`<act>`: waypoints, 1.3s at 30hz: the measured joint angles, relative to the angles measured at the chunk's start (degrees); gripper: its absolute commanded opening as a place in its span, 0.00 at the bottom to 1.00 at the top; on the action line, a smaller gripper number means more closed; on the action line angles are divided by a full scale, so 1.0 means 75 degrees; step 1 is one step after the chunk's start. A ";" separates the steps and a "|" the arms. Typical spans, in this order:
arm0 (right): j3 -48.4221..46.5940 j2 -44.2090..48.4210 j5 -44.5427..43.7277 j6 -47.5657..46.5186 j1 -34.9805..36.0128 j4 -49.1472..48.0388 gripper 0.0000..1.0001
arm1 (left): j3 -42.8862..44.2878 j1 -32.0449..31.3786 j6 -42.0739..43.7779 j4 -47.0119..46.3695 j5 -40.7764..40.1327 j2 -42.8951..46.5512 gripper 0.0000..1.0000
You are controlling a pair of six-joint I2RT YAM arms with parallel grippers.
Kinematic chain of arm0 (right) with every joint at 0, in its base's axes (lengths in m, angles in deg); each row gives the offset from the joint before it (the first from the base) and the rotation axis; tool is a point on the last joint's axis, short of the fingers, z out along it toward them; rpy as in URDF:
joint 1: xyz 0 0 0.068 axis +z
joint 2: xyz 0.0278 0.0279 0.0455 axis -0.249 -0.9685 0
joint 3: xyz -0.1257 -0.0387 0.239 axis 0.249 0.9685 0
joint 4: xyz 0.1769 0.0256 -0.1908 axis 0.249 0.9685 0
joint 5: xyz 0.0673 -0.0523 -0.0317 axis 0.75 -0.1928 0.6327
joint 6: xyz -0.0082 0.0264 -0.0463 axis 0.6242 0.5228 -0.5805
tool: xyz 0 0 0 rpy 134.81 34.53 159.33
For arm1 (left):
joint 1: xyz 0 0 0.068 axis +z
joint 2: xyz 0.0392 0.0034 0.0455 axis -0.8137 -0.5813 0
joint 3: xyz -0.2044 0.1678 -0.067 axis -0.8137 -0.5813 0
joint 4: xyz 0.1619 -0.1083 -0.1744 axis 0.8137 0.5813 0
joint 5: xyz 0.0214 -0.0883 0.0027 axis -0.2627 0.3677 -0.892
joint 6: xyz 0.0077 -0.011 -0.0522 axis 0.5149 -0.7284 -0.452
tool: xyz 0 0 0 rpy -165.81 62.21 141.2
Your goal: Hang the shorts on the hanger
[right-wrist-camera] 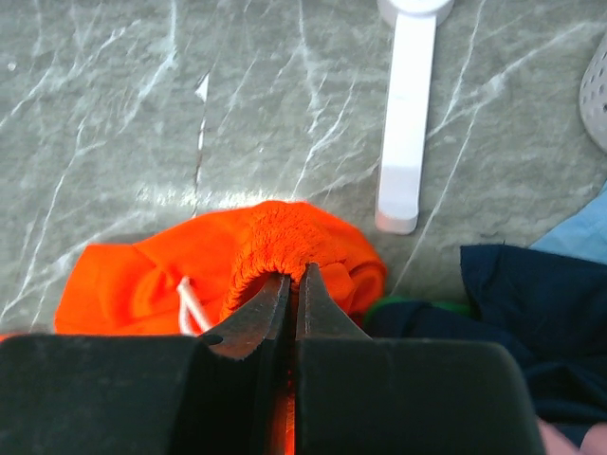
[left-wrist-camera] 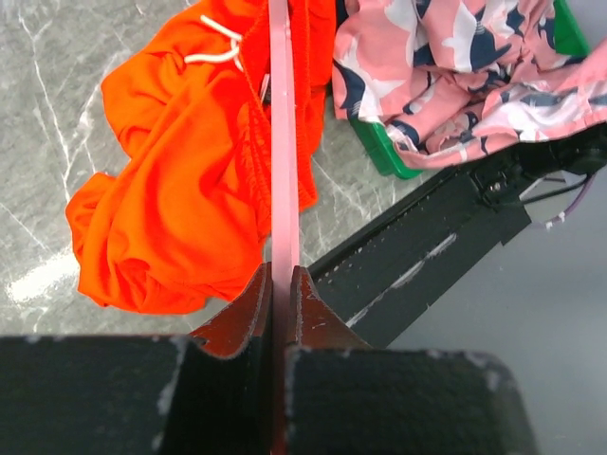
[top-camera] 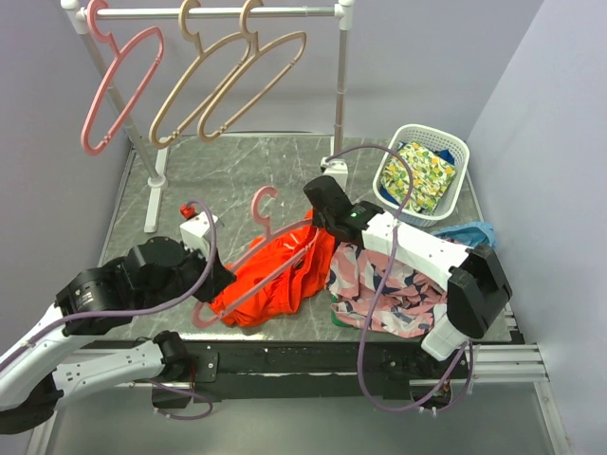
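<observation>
left end effector (left-wrist-camera: 282, 280) clamped shut on the pink hanger (left-wrist-camera: 283, 142), right end effector (right-wrist-camera: 294, 280) pinched tight on the waistband of the orange shorts (right-wrist-camera: 285, 227), bunched on the worktop (right-wrist-camera: 142, 114)

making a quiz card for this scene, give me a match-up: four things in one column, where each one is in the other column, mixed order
Things
1. bright orange-red fabric shorts
2. thin pink plastic hanger lying across the shorts
3. yellow-green floral cloth
4. two tan plastic hangers

Places
a. hooked on the white rail
b. inside the white plastic basket
c. pinched at the waistband by the right gripper
d. clamped in the left gripper

Pairs: 1-c, 2-d, 3-b, 4-a
</observation>
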 measured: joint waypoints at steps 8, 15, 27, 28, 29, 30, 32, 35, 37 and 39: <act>-0.0557 0.0583 0.0047 0.0656 0.1422 0.0627 0.00 | -0.1448 -0.0055 -0.0810 -0.1405 -0.0411 0.0219 0.01; -0.0560 0.1282 0.0277 0.1227 0.2853 0.0632 0.00 | -0.3177 -0.0498 -0.1743 -0.3095 -0.1440 0.1052 0.01; -0.0460 0.1172 0.0160 0.1955 0.2847 0.1003 0.67 | -0.4788 -0.2224 -0.1580 -0.5560 -0.4007 0.1008 0.01; -0.0437 0.1186 0.0187 0.1993 0.2824 0.1058 0.67 | -0.4884 -0.2430 -0.1550 -0.5721 -0.4287 0.0871 0.01; -0.0350 0.1224 0.0329 0.2098 0.2748 0.1040 0.67 | -0.4972 -0.2769 -0.1489 -0.5968 -0.4712 0.0629 0.01; -0.0239 0.1291 0.0504 0.2189 0.2640 0.1052 0.67 | -0.4998 -0.3002 -0.1443 -0.6126 -0.4943 0.0463 0.01; 0.0076 0.1521 0.0979 0.2436 0.2133 0.1093 0.69 | -0.5007 -0.3389 -0.1376 -0.6531 -0.5409 -0.0082 0.01; 0.0367 0.1891 0.1830 0.2780 0.1116 0.1221 0.73 | -0.5021 -0.3564 -0.1320 -0.7131 -0.5817 -0.0670 0.01; 0.0463 0.2142 0.2180 0.2946 0.0790 0.1265 0.72 | -0.5129 -0.3570 -0.1262 -0.7621 -0.6044 -0.0842 0.01; 0.0519 0.2477 0.2436 0.3139 0.0353 0.1265 0.71 | -0.5324 -0.3605 -0.1189 -0.7906 -0.6184 -0.0845 0.01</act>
